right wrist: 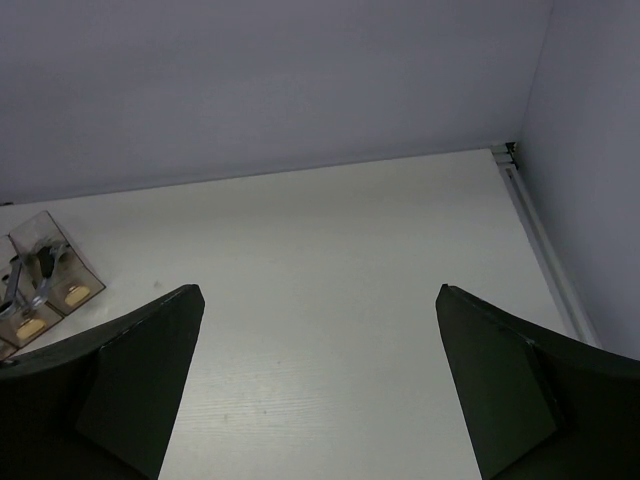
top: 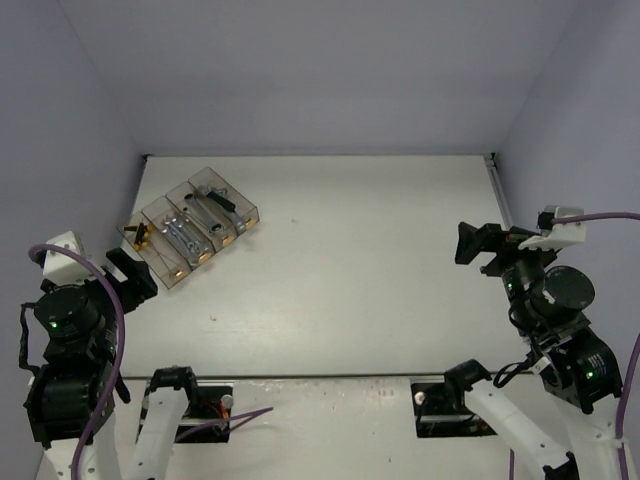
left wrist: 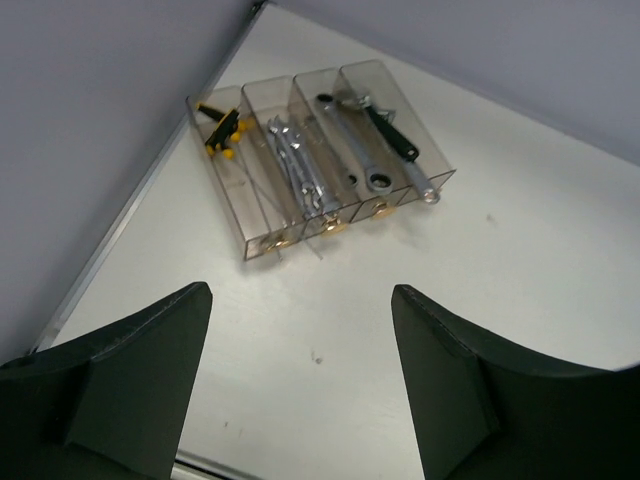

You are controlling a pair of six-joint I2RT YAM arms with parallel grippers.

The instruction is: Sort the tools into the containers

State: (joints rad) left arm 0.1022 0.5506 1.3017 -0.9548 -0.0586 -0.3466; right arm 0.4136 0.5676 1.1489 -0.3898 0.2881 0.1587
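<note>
The 4 containers are sitting near the table's far left corner, wrenches lying inside. The left gripper and right gripper are hovering, fingers spread apart, gripping nothing.

Four clear, smoky-tinted containers, joined in a row, are being kept flat near the far-left corner of the table, skewed to its edges. A yellow-and-black tool is being held in the bin nearest the left edge. Silver wrenches are being held in the next, a ratchet wrench in the third and a black-handled tool in the fourth.
</note>
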